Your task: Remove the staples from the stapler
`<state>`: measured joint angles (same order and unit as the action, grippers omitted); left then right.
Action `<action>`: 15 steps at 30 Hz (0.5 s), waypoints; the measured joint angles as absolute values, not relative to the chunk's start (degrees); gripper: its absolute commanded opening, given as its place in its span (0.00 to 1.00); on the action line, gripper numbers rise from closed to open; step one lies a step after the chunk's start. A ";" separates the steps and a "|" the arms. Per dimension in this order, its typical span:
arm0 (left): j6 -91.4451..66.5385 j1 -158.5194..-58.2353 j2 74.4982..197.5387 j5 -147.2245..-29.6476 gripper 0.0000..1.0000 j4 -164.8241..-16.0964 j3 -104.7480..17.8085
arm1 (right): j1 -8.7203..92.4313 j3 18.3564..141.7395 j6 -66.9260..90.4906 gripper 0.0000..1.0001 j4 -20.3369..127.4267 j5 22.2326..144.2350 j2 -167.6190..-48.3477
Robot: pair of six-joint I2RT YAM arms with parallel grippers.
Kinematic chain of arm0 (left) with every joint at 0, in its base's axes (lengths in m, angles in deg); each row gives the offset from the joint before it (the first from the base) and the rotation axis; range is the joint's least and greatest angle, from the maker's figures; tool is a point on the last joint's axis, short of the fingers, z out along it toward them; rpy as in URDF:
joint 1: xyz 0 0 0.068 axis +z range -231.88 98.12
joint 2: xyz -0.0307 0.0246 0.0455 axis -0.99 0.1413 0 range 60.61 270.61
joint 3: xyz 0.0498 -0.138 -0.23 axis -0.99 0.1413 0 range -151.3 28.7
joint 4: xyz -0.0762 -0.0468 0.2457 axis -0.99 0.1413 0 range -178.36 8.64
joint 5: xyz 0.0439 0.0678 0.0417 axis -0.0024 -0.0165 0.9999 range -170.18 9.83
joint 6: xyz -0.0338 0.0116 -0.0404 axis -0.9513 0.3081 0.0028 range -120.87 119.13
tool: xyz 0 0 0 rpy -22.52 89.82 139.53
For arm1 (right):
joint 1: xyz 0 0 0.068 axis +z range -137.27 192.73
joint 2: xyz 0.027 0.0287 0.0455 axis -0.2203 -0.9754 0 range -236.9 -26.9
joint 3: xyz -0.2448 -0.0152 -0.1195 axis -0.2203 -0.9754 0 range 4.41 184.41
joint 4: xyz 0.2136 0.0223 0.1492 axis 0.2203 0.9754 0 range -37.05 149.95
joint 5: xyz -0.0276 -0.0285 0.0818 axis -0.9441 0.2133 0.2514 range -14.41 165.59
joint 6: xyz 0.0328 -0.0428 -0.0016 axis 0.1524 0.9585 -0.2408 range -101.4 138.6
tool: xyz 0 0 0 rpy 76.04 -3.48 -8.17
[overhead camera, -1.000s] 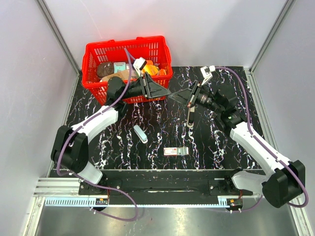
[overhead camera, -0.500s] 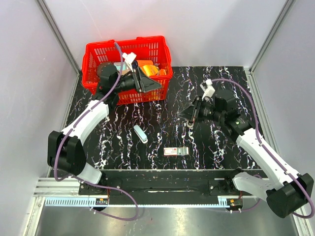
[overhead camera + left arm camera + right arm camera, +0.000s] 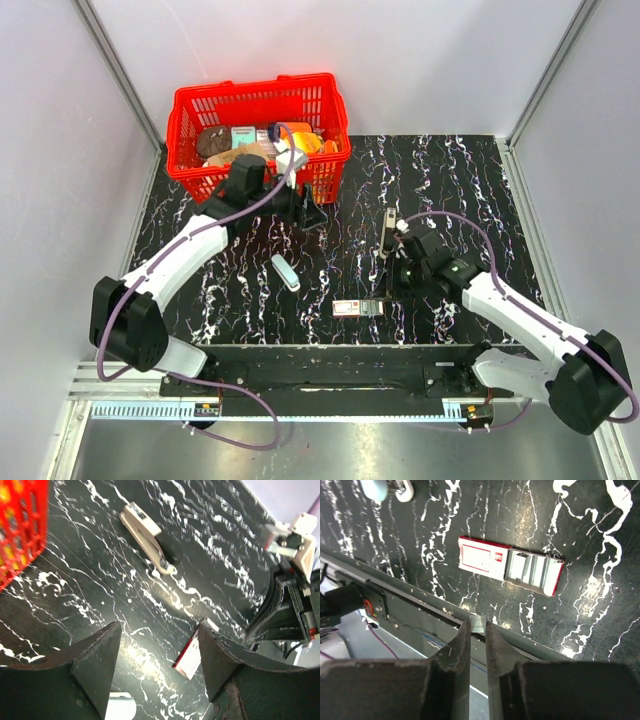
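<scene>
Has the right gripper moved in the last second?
Yes. The right gripper, shut on staples, moved toward the near edge: from level with the front of the basket to beside the staple box.

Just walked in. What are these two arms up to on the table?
The right gripper is shut on a small metal strip, apparently staples, and holds it close to the open red-and-white staple box near the table's front edge. The left gripper is open and empty, near the red basket. The stapler lies on the table, held by neither arm.
</scene>
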<state>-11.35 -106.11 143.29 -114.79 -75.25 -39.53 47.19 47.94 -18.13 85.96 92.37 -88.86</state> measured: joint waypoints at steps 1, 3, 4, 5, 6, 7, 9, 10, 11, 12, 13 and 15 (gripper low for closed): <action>-9.65 -107.20 143.09 -113.89 0.66 -74.25 -38.87 | 48.15 47.66 -18.51 0.00 86.07 91.12 -89.36; -7.35 -108.95 143.07 -112.45 0.66 -73.05 -38.15 | 49.63 47.50 -19.20 0.00 86.07 89.07 -90.43; -6.41 -109.73 143.07 -111.81 0.66 -72.50 -37.91 | 50.36 47.50 -19.49 0.00 86.01 88.04 -91.02; -5.43 -110.43 143.07 -111.20 0.66 -71.93 -37.78 | 51.08 47.50 -19.77 0.00 85.96 86.99 -91.68; -4.88 -110.89 143.07 -110.83 0.66 -71.52 -37.76 | 51.67 47.50 -19.97 0.00 85.94 86.25 -92.29; -4.29 -111.26 143.07 -110.26 0.66 -71.21 -37.76 | 52.54 47.53 -20.23 0.00 85.88 85.22 -93.14; -3.46 -111.72 143.07 -109.34 0.66 -70.84 -37.76 | 54.27 47.59 -20.60 0.00 85.86 83.19 -95.19; -3.25 -111.81 143.07 -109.04 0.66 -70.75 -37.76 | 54.92 47.64 -20.76 0.00 85.88 82.36 -96.03; -3.00 -111.92 143.07 -108.69 0.66 -70.60 -37.76 | 55.67 47.81 -20.91 0.00 86.10 81.42 -97.03; -2.79 -112.01 143.07 -108.45 0.66 -70.47 -37.76 | 56.23 48.05 -21.00 0.00 86.23 80.04 -98.12; -2.61 -112.05 143.07 -108.25 0.66 -70.42 -37.76 | 56.93 48.16 -21.08 0.00 86.25 79.25 -98.67; -2.37 -112.23 143.07 -107.92 0.66 -70.40 -37.76 | 57.72 48.55 -21.22 0.00 86.36 77.37 -99.78</action>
